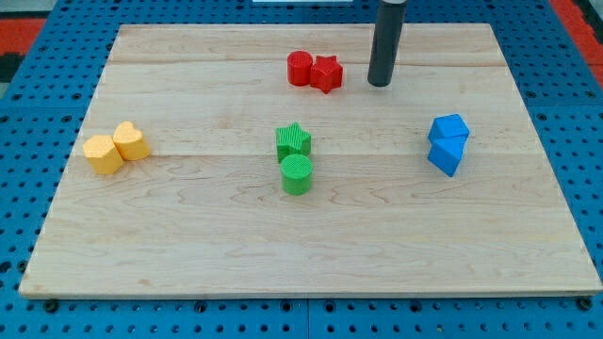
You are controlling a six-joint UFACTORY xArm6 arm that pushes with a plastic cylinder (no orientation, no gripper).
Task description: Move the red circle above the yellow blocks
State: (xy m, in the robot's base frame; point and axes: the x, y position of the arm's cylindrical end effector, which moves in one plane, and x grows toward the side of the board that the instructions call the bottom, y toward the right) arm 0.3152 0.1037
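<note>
The red circle (300, 69) sits near the view's top centre, touching a red star (327, 73) on its right. Two yellow blocks (103, 154) (131, 141) sit side by side at the view's left. My tip (379, 83) rests on the board to the right of the red star, a short gap away, and far to the right of the yellow blocks.
A green star (293, 140) and a green circle (296, 174) stand together at the board's centre. Two blue blocks (449, 129) (445, 155) sit at the view's right. The wooden board (188, 245) lies on a blue pegboard.
</note>
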